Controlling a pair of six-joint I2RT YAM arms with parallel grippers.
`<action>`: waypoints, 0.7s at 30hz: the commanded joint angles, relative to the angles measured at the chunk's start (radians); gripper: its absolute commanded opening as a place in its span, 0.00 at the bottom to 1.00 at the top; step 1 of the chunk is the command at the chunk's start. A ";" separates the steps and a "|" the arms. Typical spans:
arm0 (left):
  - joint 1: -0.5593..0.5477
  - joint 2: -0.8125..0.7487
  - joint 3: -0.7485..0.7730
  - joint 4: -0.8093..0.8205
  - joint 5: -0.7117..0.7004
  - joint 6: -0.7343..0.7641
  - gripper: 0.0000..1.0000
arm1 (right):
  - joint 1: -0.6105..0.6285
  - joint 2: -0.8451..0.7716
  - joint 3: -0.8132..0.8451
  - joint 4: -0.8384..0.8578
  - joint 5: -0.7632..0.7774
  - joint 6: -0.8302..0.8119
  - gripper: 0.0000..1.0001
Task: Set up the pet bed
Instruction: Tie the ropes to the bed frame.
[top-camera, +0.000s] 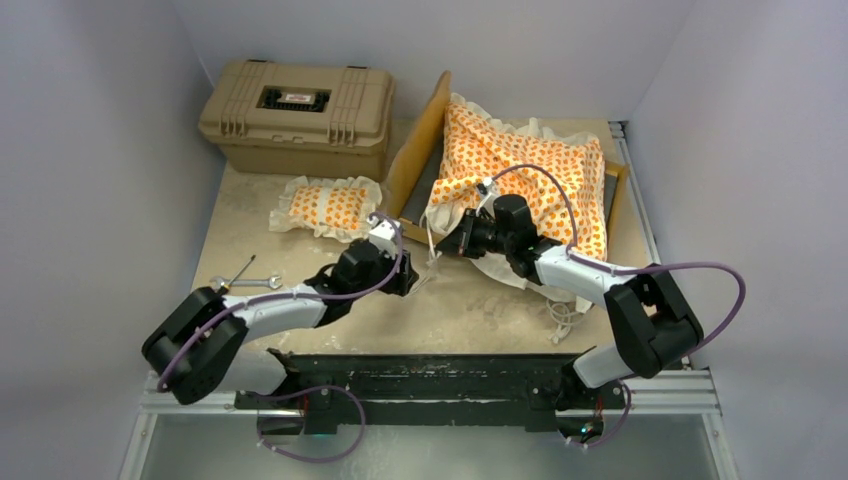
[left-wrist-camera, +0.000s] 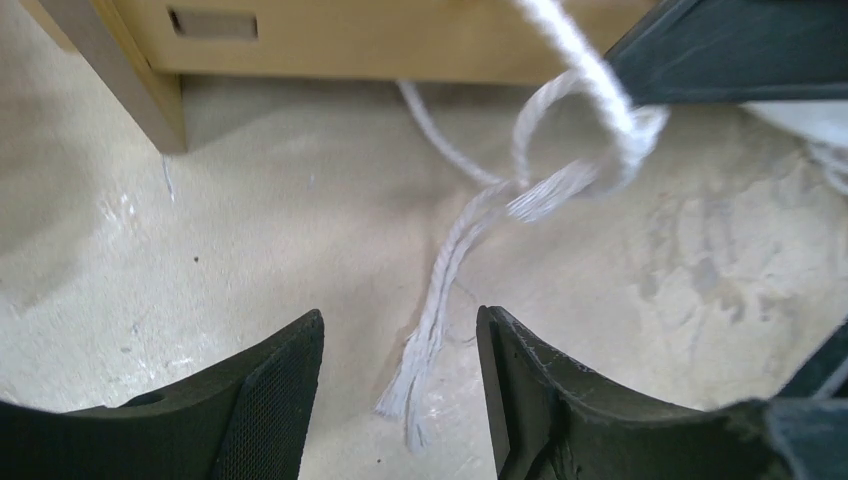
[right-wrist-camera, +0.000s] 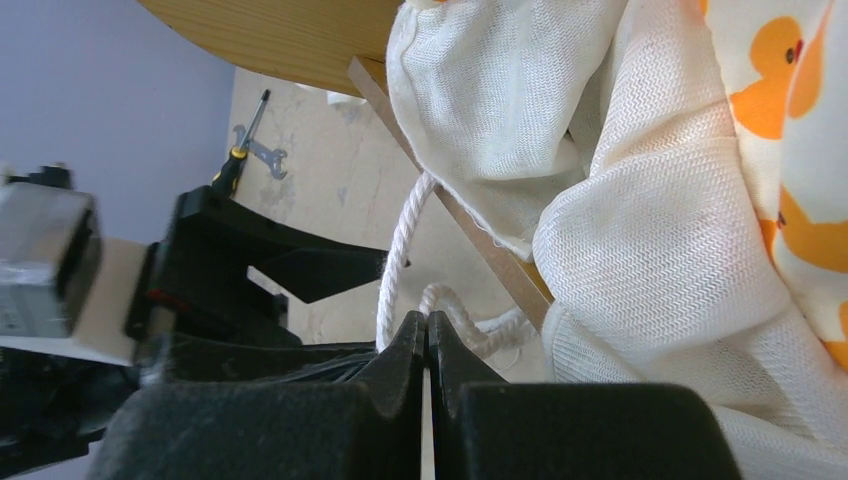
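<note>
Jaws apart — left gripper (left-wrist-camera: 400, 315) astride cord (left-wrist-camera: 448, 268)

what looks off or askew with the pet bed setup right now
The mattress cushion is bunched and crooked on the wood frame, its ruffle spilling over the near rail instead of lying flat. A white cord with a frayed end trails loose on the table, and the pillow lies outside the frame.

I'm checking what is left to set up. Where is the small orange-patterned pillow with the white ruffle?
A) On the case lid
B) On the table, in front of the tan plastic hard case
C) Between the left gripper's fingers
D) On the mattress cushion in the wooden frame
B: the small orange-patterned pillow lies on the beige table, just in front of the tan plastic hard case and left of the light-wood bed frame.
</note>
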 joint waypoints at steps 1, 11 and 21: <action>-0.031 0.098 0.066 -0.013 -0.069 0.044 0.57 | -0.005 -0.012 0.004 0.005 0.018 -0.022 0.00; -0.161 0.261 0.132 0.014 -0.187 0.139 0.55 | -0.006 -0.013 0.005 -0.002 0.018 -0.019 0.00; -0.205 0.346 0.145 -0.089 -0.379 0.120 0.31 | -0.006 -0.019 0.005 -0.001 0.016 -0.016 0.00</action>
